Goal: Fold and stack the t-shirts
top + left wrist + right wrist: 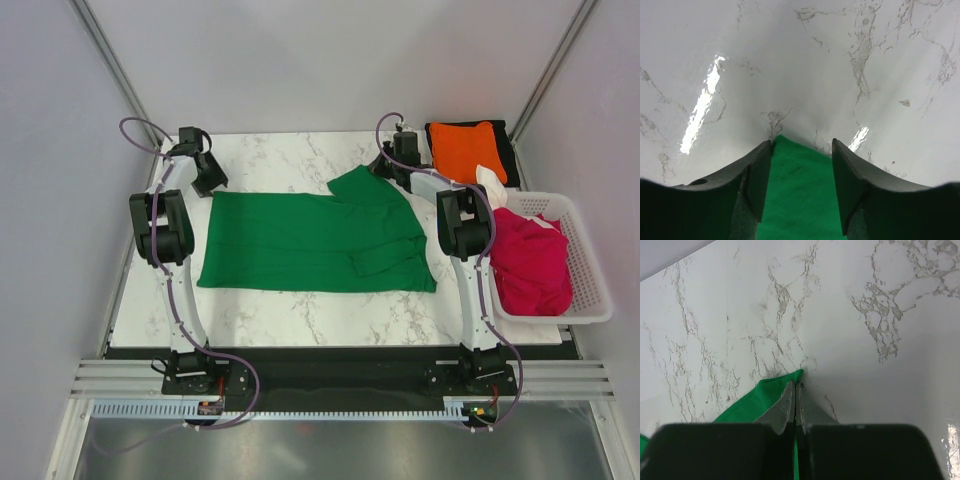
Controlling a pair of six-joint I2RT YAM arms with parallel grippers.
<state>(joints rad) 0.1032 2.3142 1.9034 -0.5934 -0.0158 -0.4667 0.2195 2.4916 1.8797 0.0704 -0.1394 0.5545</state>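
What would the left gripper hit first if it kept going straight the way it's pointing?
Most likely the bare marble table. The left gripper is open, with the green t-shirt corner already between its fingers, and only marble shows beyond that corner. Depth is hard to judge from the wrist view.

marble table (300, 322), green t-shirt (300, 245) spread flat, black t-shirt (508, 158), white basket (592, 270)

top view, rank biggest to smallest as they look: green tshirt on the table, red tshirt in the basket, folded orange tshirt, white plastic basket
1. bright green cloth t-shirt, spread flat
2. white slotted plastic basket
3. crimson red cloth t-shirt, heaped inside it
4. folded orange cloth t-shirt, far corner
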